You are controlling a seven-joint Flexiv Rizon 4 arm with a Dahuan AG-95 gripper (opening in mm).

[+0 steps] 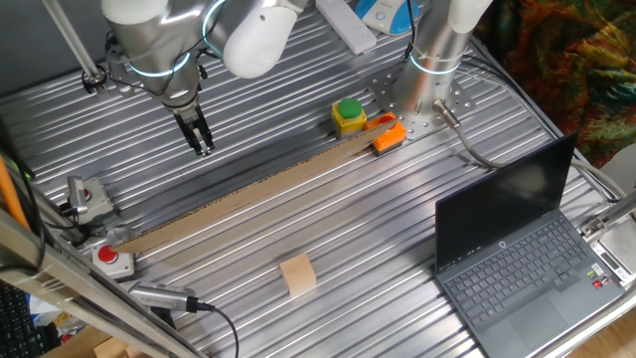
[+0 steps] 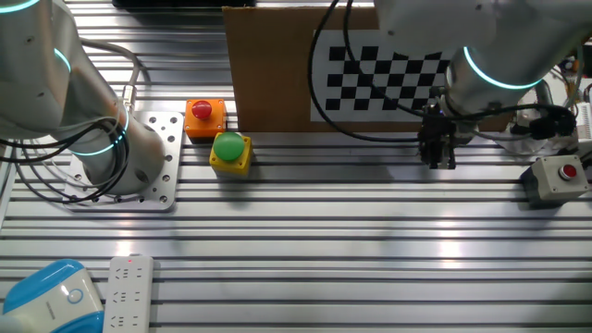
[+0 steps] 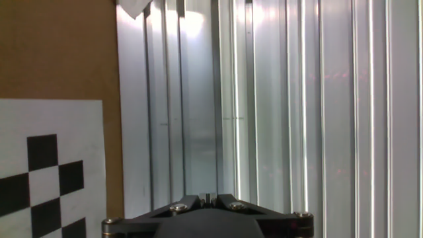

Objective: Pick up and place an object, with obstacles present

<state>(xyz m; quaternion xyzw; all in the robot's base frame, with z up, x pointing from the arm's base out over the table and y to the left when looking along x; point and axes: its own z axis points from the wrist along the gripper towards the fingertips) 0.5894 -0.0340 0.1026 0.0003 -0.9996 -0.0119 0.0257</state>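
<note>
The object, a small light-tan block, lies on the ribbed metal table near its front edge and appears only in one fixed view. My gripper hangs over the back left of the table, on the far side of the long cardboard strip from the block. Its fingers are pressed together with nothing between them. In the other fixed view the gripper sits just in front of the cardboard board. The hand view shows the shut fingertips over bare table slats.
A yellow box with a green button and an orange piece sit by the arm base. An open laptop fills the front right. A grey box with a red button is at the front left. A checkerboard sheet covers the cardboard.
</note>
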